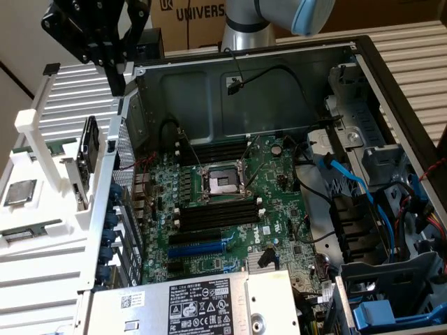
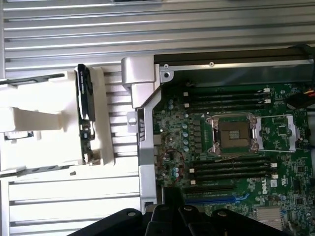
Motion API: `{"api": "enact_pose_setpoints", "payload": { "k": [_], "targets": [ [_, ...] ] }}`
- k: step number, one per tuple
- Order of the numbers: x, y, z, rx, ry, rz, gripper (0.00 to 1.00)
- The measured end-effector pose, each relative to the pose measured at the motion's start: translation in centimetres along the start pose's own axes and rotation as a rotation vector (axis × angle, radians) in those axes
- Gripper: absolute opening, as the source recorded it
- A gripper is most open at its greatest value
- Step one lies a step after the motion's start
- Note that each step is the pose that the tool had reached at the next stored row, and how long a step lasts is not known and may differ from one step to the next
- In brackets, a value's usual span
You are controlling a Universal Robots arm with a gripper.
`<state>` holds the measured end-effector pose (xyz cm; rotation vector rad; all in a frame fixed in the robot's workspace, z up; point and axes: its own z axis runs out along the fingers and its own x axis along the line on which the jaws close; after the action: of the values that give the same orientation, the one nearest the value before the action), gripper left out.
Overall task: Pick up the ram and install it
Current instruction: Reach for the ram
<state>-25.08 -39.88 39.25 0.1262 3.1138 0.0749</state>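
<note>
**Pickup not yet begun**

The pincer (image 1: 117, 87), pressed together and empty, hangs over the edge of the open computer case (image 1: 279, 94), near the white rack (image 1: 73, 220) where the ram (image 1: 89, 144) stands on edge. Grasping it likely calls for spread jaws squared to its thin edge. Ribbed white table (image 1: 42, 293); cardboard boxes (image 1: 199, 14) behind.

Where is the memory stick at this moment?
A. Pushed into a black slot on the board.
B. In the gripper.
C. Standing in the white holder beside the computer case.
C: the memory stick stands on edge in the white holder, outside the case.
</note>
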Motion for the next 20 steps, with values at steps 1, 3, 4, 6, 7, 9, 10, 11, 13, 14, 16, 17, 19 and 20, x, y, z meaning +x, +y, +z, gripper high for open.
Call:
{"api": "enact_pose_setpoints", "payload": {
  "k": [1, 3, 4, 6, 7, 9, 10, 11, 13, 14, 16, 17, 19, 20],
  "targets": [
    [0.5, -0.04, -0.01, 0.0000, 0.0001, 0.000, 0.10],
    [1.4, -0.11, -0.04, 0.0000, 0.0001, 0.000, 0.10],
    [1.8, -0.14, -0.05, 0.0000, 0.0001, 0.000, 0.10],
    [2.7, -0.22, -0.07, 0.0000, 0.0001, 0.000, 0.10],
    [3.2, -0.26, -0.09, 0.0000, 0.0001, 0.000, 0.10],
    [4.1, -0.33, -0.12, 0.0001, 0.0002, 0.000, 0.10],
    [4.6, -0.37, -0.12, 0.0000, 0.0001, 0.000, 0.10],
    [5.0, -0.41, -0.14, 0.0000, 0.0001, 0.000, 0.10],
    [5.9, -0.48, -0.18, 0.0001, 0.0003, 0.000, 0.10],
    [6.4, -0.51, -0.19, 0.0001, 0.0004, 0.000, 0.10],
    [7.3, -0.59, -0.21, 0.0000, 0.0008, 0.000, 0.10],
    [7.7, -0.62, -0.23, 0.0001, 0.0011, 0.000, 0.10],
    [8.7, -0.70, -0.26, 0.0002, 0.0014, 0.000, 0.10],
    [9.1, -0.73, -0.27, 0.0001, 0.0014, 0.000, 0.10]
  ]
}}
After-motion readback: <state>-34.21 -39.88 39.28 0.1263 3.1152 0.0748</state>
